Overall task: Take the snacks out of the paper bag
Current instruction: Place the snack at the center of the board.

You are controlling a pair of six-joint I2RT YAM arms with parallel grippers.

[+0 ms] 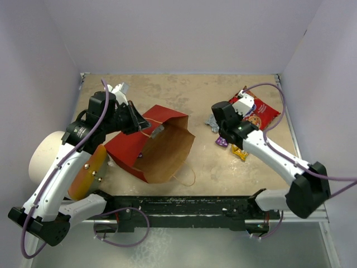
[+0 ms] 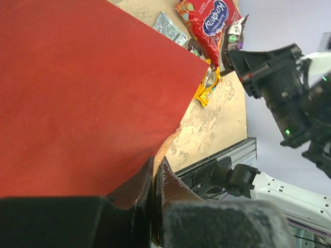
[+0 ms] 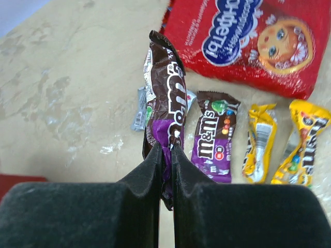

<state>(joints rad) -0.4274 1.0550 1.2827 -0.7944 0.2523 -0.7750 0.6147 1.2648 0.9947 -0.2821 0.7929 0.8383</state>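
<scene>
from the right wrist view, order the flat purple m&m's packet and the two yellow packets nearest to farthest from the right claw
1. purple m&m's packet, lying flat just to the right of the right claw in this view
2. narrow yellow packet, next along the row to the right
3. wider yellow packet, at the row's far right end

My table [image 1: 223, 173] was worn, blotchy tan. At its left, 1 white cylinder [image 1: 47, 152] lay on its side, its orange end [image 1: 88, 174] turned toward the table. Pale walls [image 1: 184, 33] enclosed 3 sides.
</scene>
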